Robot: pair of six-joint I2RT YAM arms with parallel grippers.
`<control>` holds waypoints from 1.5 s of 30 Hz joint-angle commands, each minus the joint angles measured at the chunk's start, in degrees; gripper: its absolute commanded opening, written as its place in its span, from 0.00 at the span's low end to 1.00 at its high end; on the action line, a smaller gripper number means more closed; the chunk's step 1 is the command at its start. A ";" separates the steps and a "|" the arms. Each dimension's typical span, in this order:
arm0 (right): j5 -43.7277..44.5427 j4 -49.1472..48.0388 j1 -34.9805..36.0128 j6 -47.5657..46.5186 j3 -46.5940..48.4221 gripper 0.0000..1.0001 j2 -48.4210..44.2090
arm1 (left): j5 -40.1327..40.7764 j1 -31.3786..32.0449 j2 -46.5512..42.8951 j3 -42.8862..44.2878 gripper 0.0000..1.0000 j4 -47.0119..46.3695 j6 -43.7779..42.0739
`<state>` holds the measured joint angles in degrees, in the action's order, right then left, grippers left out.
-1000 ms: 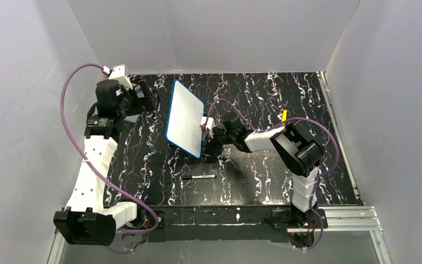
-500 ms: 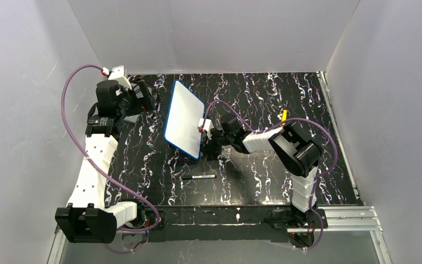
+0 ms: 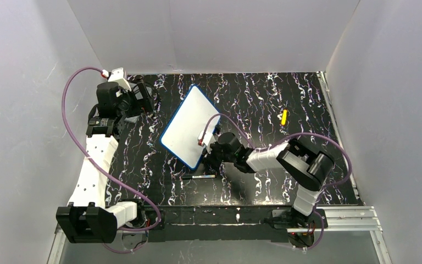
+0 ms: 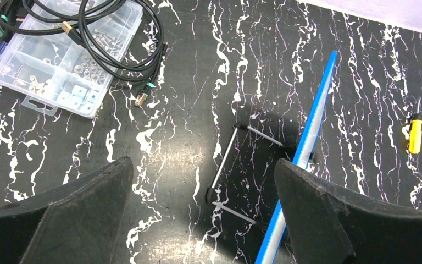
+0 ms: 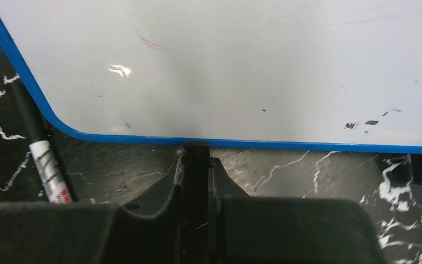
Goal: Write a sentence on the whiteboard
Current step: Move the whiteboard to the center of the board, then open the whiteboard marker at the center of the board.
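Note:
The whiteboard [image 3: 189,126] with its blue rim stands tilted near the table's middle. Its face [image 5: 225,66] fills the right wrist view and shows only small specks and faint red scratches. No sentence is in view. My right gripper [image 3: 209,149] is at the board's near right edge. Its jaws [image 5: 196,151] are shut on a thin black piece that meets the blue rim. My left gripper [image 4: 203,165] hangs open at the back left, nothing between its fingers. From there the board shows edge-on [image 4: 316,124], with its wire stand [image 4: 225,159] behind it.
A black and white marker [image 3: 199,177] lies on the table just in front of the board, also seen as the marker [image 5: 41,157] beside the rim's corner. A small yellow tool [image 3: 284,116] lies back right. A clear box with black cables [image 4: 60,49] on it sits back left.
My right gripper has shut on the board's edge and moved nearer. The board has swung round, showing more of its face. The left arm has barely moved.

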<state>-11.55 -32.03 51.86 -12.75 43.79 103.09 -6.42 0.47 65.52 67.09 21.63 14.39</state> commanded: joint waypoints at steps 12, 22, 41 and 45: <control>37.93 -8.55 11.29 26.17 -3.94 0.01 -3.85 | -1.20 -2.24 -2.72 -1.19 0.99 -1.92 1.30; 54.79 -3.93 13.29 38.61 1.47 0.01 1.65 | -2.00 -2.23 -3.18 -1.88 0.99 -2.46 1.78; 58.31 2.84 17.14 41.56 -3.90 0.62 -9.91 | -7.10 -2.16 -4.69 -5.69 0.99 -4.86 2.91; 50.21 5.37 17.75 37.67 -9.44 0.64 -19.31 | -10.60 -2.07 -4.90 -7.14 0.99 -5.14 3.25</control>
<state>43.86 -28.58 69.06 28.16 38.30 91.72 -12.58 -1.65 62.83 61.28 17.96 17.19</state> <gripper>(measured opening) 0.628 0.993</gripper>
